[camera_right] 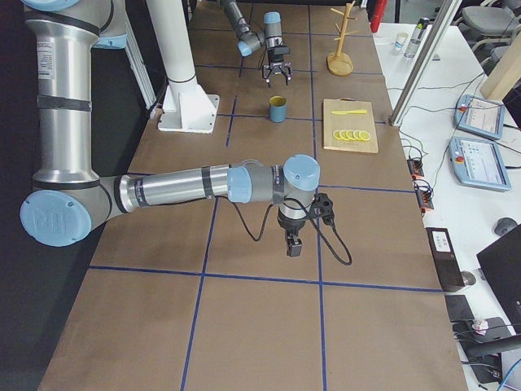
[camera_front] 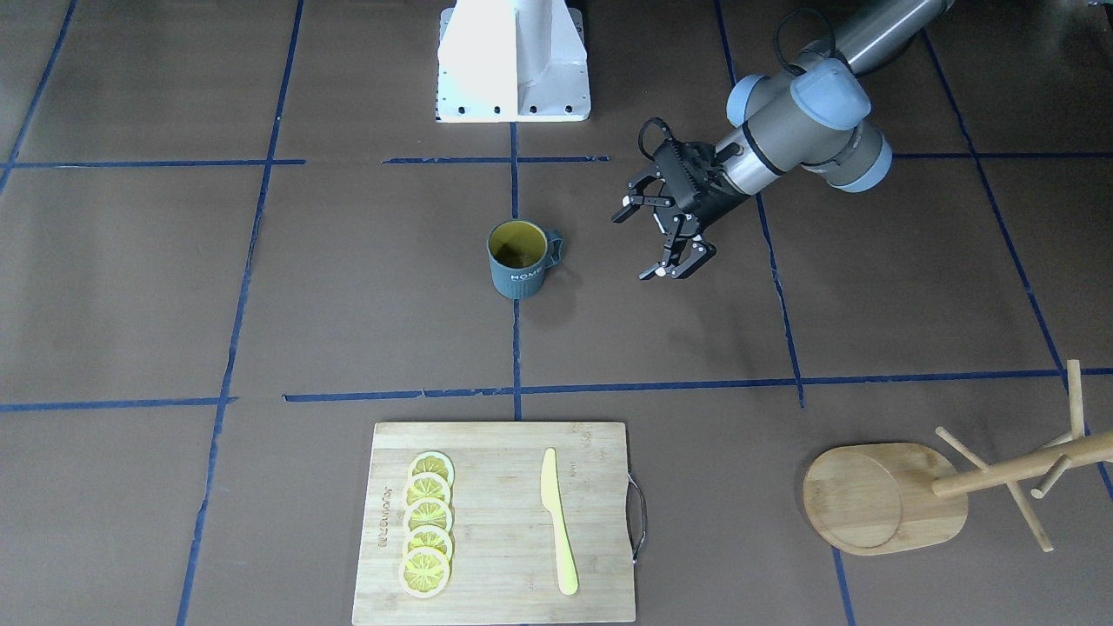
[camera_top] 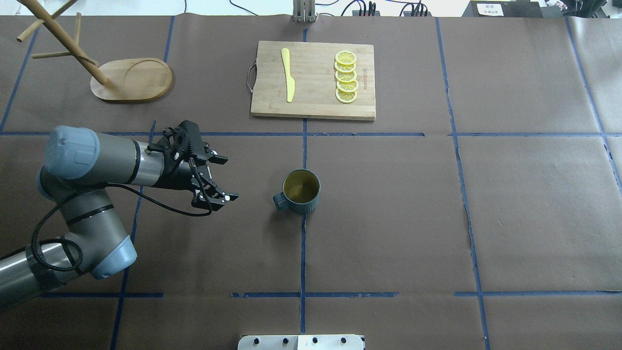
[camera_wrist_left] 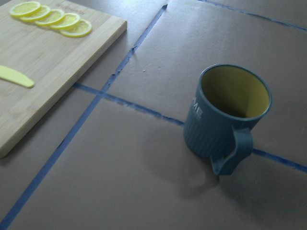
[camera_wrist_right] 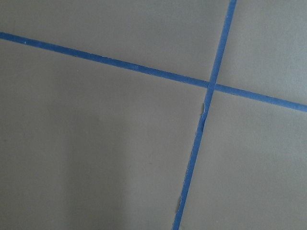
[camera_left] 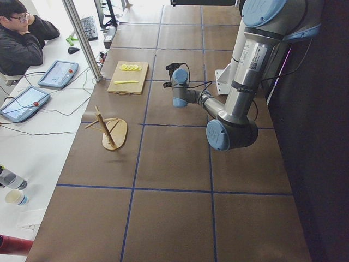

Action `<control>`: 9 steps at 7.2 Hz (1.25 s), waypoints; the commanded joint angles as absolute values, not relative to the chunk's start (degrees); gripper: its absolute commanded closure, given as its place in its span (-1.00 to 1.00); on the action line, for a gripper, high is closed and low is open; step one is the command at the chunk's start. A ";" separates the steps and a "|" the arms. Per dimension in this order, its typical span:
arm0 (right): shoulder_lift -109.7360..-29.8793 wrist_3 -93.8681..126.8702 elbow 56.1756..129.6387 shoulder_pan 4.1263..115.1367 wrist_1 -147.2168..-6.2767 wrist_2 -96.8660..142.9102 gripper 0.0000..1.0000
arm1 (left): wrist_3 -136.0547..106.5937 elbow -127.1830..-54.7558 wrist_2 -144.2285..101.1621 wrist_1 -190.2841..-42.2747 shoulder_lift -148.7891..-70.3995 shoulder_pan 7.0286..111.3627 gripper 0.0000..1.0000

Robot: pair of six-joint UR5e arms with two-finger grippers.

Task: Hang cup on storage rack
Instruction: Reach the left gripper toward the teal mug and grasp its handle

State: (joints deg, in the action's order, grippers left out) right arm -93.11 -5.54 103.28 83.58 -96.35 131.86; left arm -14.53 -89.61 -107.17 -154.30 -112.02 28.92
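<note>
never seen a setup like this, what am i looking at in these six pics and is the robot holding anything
These are two robot arms at a paper-covered table, caught at one moment by six cameras: one facing the robot, one over its shoulders, one at each table end, one on each wrist. On the table stand a teal cup, upright and untouched, a wooden mug rack near a far corner, and a cutting board carrying lemon slices and a yellow knife. The left gripper hangs open beside the cup, on its handle side, holding nothing; its wrist camera shows the cup close up. The right gripper is far from everything and shows only from a table end, hanging open; its camera shows only the table's paper.
</note>
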 commanded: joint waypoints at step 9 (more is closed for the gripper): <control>-92.99 -5.54 103.36 83.58 -96.33 131.84 -1.00 | -18.19 -85.52 -91.50 -155.21 -116.45 20.13 -0.63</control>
